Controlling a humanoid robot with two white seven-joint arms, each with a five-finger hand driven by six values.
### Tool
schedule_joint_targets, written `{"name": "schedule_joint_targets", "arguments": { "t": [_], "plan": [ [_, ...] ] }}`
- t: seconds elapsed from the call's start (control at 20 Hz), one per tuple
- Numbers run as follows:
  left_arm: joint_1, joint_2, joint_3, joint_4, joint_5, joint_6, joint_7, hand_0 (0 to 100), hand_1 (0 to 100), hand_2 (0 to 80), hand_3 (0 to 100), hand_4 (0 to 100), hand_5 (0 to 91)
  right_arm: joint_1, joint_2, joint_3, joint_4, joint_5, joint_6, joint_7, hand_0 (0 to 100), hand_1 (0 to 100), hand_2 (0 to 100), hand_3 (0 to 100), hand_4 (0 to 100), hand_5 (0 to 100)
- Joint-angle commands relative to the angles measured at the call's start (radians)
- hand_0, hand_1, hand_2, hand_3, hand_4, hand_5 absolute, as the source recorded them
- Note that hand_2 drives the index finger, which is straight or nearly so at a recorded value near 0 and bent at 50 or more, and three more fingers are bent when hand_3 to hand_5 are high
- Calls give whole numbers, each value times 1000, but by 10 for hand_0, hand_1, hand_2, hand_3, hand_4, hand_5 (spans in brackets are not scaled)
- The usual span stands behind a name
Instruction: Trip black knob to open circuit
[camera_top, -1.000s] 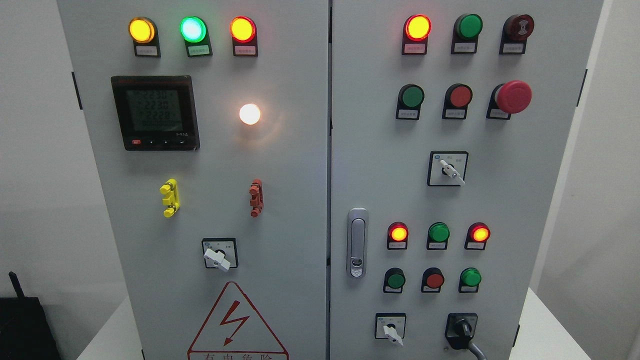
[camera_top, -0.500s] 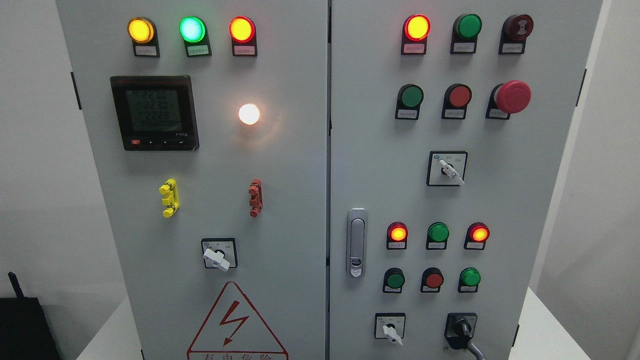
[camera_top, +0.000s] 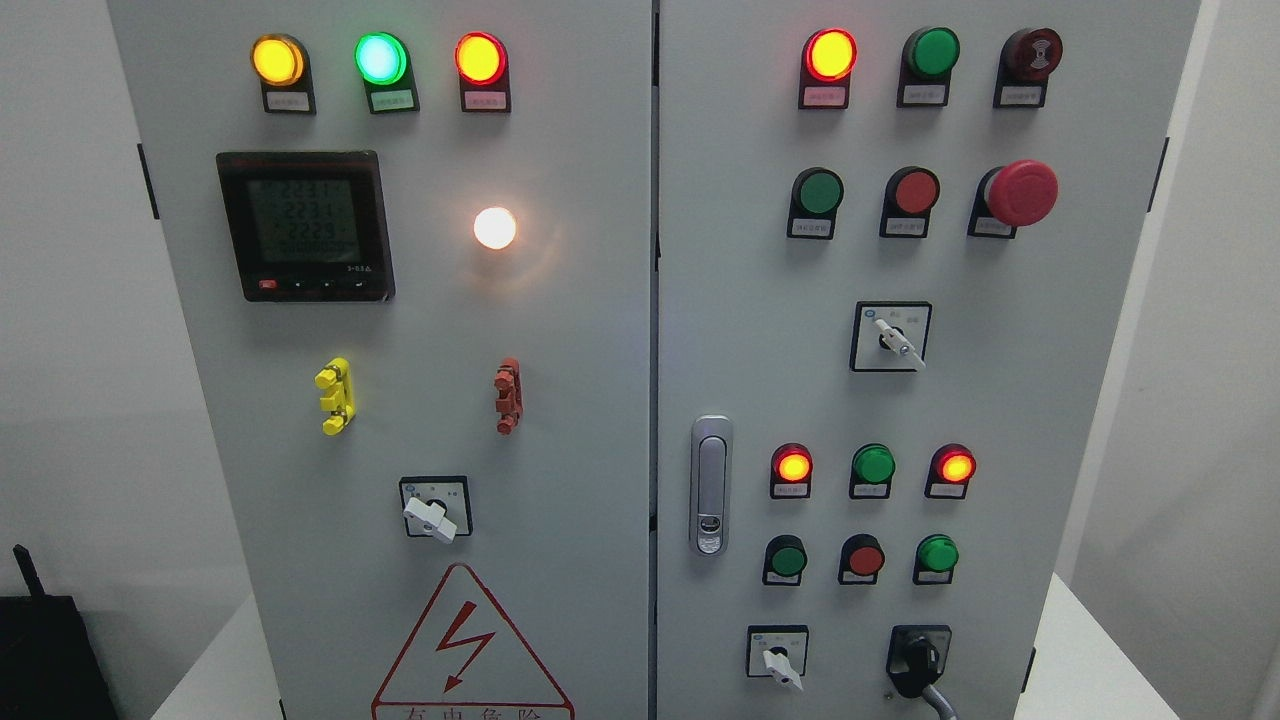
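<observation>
Head view gives us a grey metal control cabinet (camera_top: 560, 330) with two doors, standing on a white worktop (camera_top: 1085, 650). We see the black rotary knob (camera_top: 918, 663) at the lower right corner of the right door, on a black square plate, with a grey cable (camera_top: 938, 700) running down from it out of the bottom edge. Its handle points down and slightly left. Just to its left sits a white-handled selector switch (camera_top: 778, 660), and above the two a row of small round green and red push buttons (camera_top: 863, 558). A silver door latch (camera_top: 710, 485) stands near the seam between the doors, up and left of the knob.

We find no robot hand anywhere in view, left or right, so we cannot say how the fingers stand or how the knob lies relative to either hand; nothing touches the knob.

On the left door we see a black digital meter with a lit screen (camera_top: 305, 225), a glowing white lamp (camera_top: 495, 228), and a red triangular high-voltage warning sign (camera_top: 470, 650) at the bottom. A large red mushroom-shaped stop button (camera_top: 1020, 193) sits high on the right door, well apart from the knob.
</observation>
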Motion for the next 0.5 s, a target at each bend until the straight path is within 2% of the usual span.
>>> {"name": "schedule_joint_targets", "arguments": {
  "t": [0.0, 0.45],
  "plan": [
    [0, 0, 0, 0, -23, 2, 0, 120, 389, 0, 0, 0, 0, -1, 11, 16, -2, 0, -6, 2, 0, 0, 0, 1000, 1000, 1000],
    [0, 0, 0, 0, -23, 2, 0, 120, 389, 0, 0, 0, 0, -2, 11, 18, -2, 0, -8, 2, 0, 0, 0, 1000, 1000, 1000]
  ]
}}
